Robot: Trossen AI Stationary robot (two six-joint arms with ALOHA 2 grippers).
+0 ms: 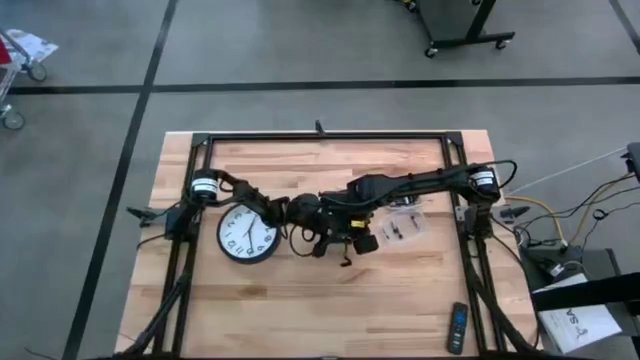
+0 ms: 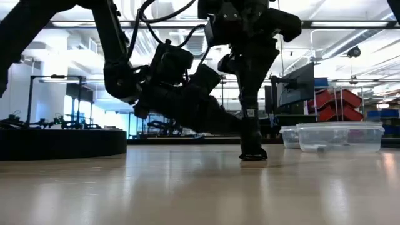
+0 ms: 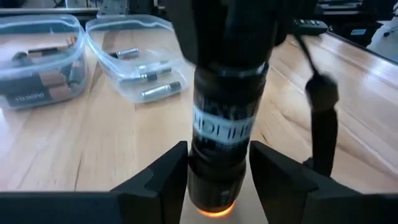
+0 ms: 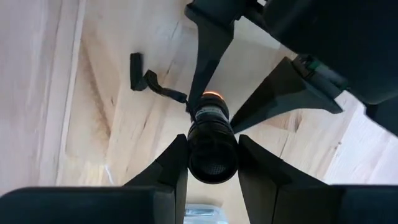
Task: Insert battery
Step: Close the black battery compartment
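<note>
A black flashlight [image 2: 252,128] stands upright on the wooden table [image 1: 330,300], its lower end [image 2: 253,154] on the wood. A wrist strap [image 4: 149,81] trails from it. My left gripper [image 3: 219,168] is shut on its lower body. My right gripper [image 4: 212,155] is shut on its top, where a dark opening faces up. Loose batteries [image 3: 160,91] lie in clear tubs [image 3: 134,56] beyond the flashlight. My left gripper pinches the flashlight's lower body [image 3: 221,155] between its two fingers, just above the orange-lit end [image 3: 212,211]. The fingers come roughly level from the table's left and lie across the flashlight. My right gripper pinches the flashlight's upper end [image 4: 212,140] between its two fingers, which point down along it from above. The flashlight stands upright in both holds, its lower end on the table.
A round white wall clock [image 1: 247,236] lies flat just left of the grippers. The clear tubs [image 1: 405,228] sit to their right. A dark remote [image 1: 457,328] lies near the front right corner. Bare wood stretches along the near edge.
</note>
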